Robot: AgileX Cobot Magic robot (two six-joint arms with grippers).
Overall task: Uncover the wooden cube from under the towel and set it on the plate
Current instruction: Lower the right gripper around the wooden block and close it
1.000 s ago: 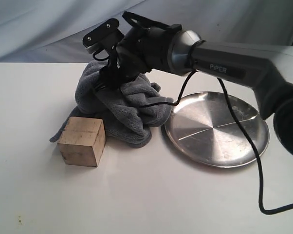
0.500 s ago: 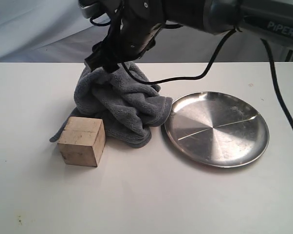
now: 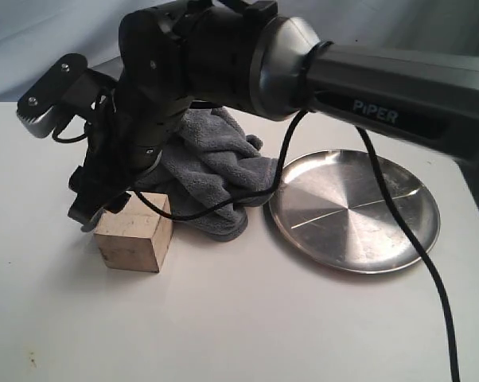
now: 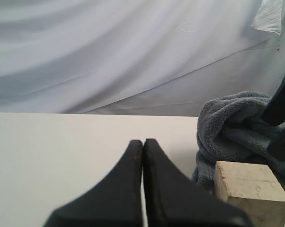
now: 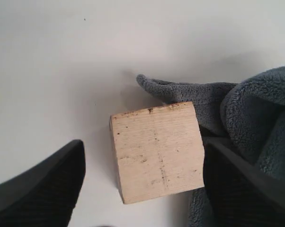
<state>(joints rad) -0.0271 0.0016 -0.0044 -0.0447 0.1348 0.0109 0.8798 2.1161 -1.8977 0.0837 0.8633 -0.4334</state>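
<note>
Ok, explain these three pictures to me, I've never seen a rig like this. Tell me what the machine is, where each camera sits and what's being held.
This is a robot with two arms, each ending in a two-fingered gripper. One picture comes from a camera standing apart from the arms, and the other two from cameras on the wrists. On the white table are a wooden block, a grey towel bunched up against it, and a shiny metal plate beside the towel. The right gripper is open, still above the block, and grips nothing. The left gripper is shut and empty.
</note>
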